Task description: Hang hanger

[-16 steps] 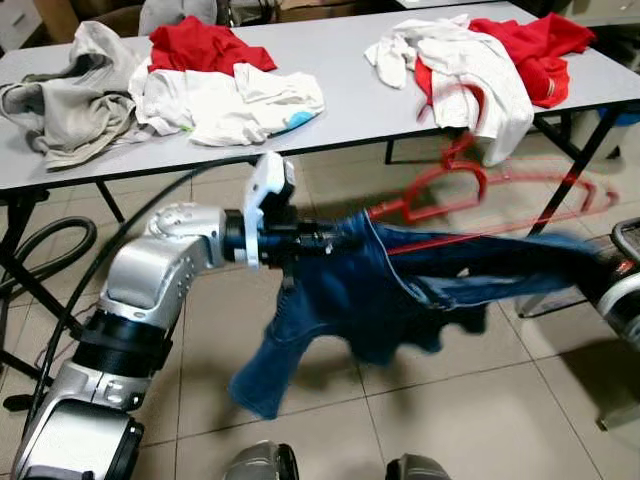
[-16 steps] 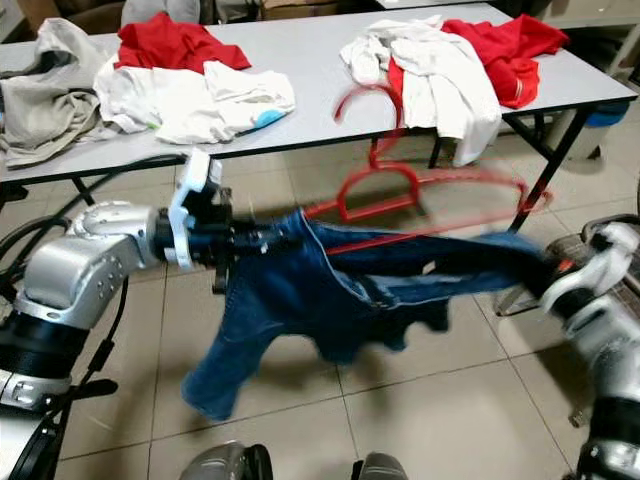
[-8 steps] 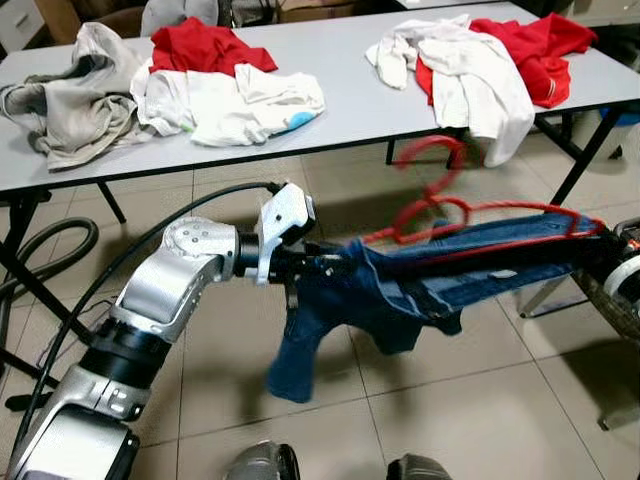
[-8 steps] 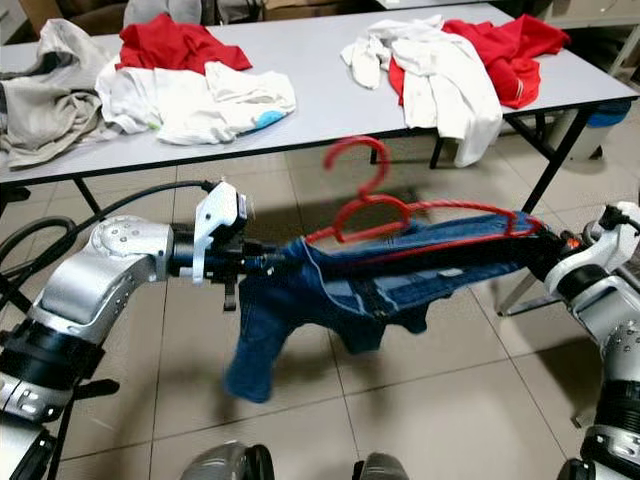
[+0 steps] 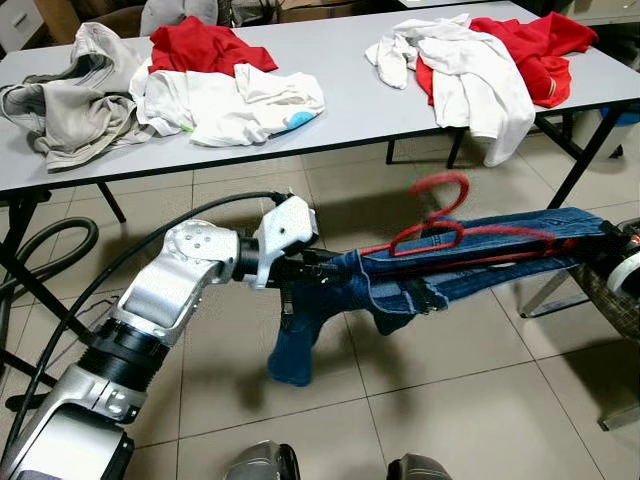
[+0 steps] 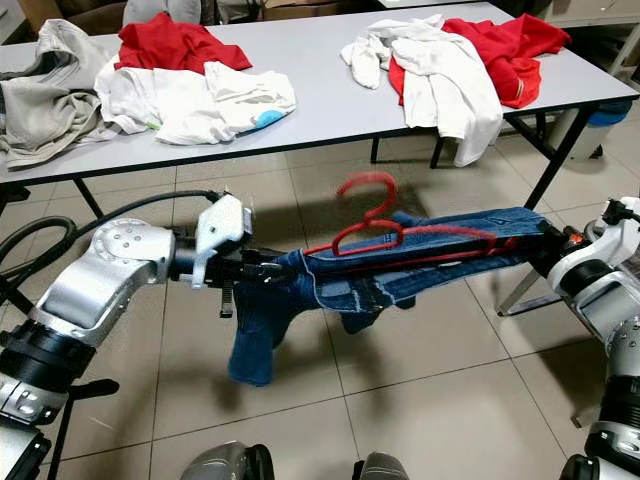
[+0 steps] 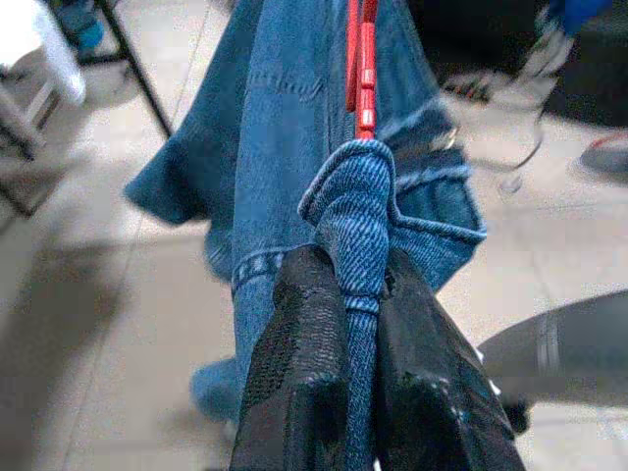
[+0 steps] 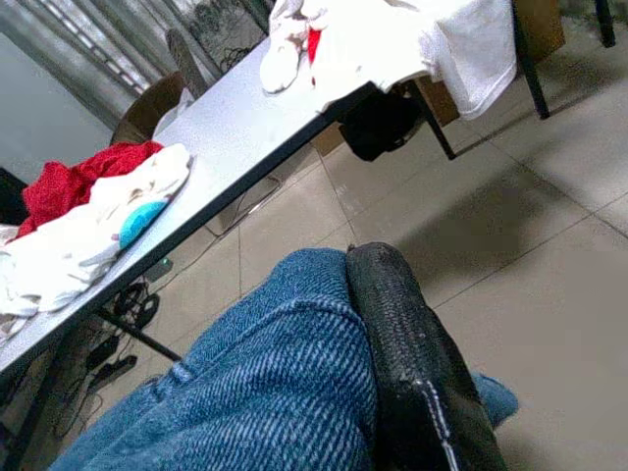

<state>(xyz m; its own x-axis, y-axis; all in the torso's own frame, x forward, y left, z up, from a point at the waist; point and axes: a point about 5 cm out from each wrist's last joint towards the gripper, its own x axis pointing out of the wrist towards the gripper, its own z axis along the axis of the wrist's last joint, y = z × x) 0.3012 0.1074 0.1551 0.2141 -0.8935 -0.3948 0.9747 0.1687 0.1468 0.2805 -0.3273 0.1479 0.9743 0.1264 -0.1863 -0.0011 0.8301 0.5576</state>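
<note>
A pair of blue jeans point(image 5: 400, 285) is stretched almost level above the tiled floor between my two grippers. A red plastic hanger point(image 5: 470, 240) lies along the jeans with its hook point(image 6: 368, 190) sticking up. My left gripper point(image 6: 275, 268) is shut on one end of the denim. In the left wrist view both black fingers point(image 7: 304, 373) pinch a fold of the jeans point(image 7: 294, 128), with the red hanger point(image 7: 363, 69) just beyond. My right gripper point(image 6: 548, 240) is shut on the other end. One of its fingers point(image 8: 402, 343) presses against the denim point(image 8: 255, 392). One jeans leg hangs down near the left gripper.
A long grey table point(image 5: 350, 110) stands just beyond, carrying a grey garment point(image 5: 70, 100), red and white shirts point(image 5: 220, 90), and a white and red pile point(image 5: 490, 60) that droops over its edge. Black table legs point(image 5: 590, 150) stand at right. A black hose point(image 5: 50, 250) lies at left.
The jeans have been pulled tauter and flatter, and less cloth hangs below. The hanger has settled lower onto the denim and is still swinging. Both grippers keep their hold.
</note>
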